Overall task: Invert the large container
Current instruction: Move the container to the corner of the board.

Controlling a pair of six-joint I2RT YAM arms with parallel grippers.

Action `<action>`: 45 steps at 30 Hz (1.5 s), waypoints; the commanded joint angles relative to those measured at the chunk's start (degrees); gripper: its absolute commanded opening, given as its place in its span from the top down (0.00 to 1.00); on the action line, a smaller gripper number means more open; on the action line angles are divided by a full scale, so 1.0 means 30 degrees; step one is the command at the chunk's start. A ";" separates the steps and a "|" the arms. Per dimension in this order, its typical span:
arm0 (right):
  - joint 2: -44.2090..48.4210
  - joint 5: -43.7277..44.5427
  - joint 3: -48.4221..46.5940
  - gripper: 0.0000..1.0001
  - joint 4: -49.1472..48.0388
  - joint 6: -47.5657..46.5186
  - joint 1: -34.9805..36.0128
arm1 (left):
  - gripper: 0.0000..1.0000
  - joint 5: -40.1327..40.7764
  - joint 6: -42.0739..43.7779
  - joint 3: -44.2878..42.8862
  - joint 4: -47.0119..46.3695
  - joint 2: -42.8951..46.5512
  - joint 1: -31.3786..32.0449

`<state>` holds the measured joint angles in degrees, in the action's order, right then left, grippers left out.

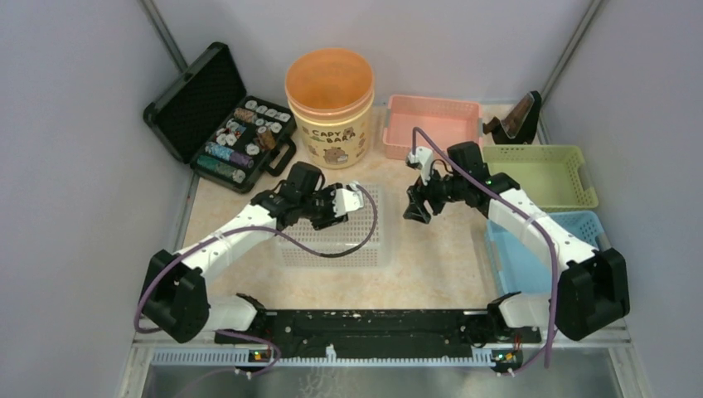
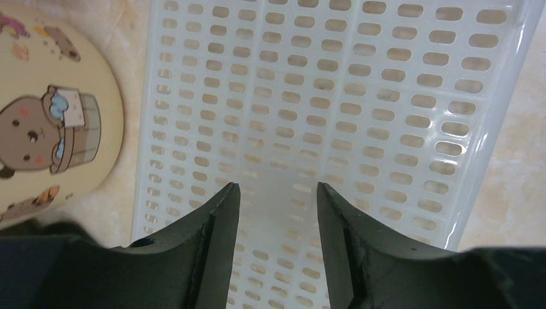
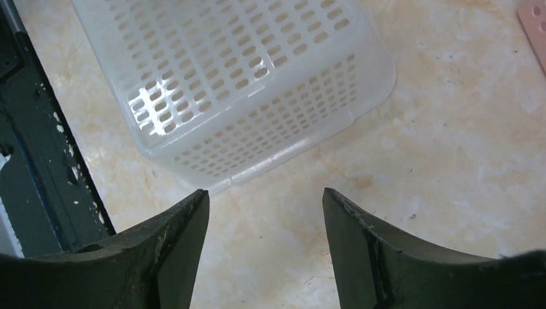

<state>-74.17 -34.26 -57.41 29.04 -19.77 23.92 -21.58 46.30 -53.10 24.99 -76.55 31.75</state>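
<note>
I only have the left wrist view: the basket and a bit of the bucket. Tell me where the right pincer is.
Observer: The right pincer hangs open over bare table, right of the basket, holding nothing.
Operator: Give me the bucket's state.
Observer: The bucket stands upright behind the basket, mouth up.
Operator: Now describe the basket's walls.
Observer: In the right wrist view the walls run down from its flat holed face to the table, so it looks base-up.
</note>
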 commanded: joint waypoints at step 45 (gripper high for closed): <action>-0.0761 0.0454 0.0093 0.34 -0.0949 0.0467 0.1146 | 1.00 0.7599 -0.0304 0.2585 0.9410 0.6618 -1.2747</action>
<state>-75.81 -32.99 -56.97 27.83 -18.79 26.28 -0.54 44.38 -44.80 48.21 -55.31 -2.61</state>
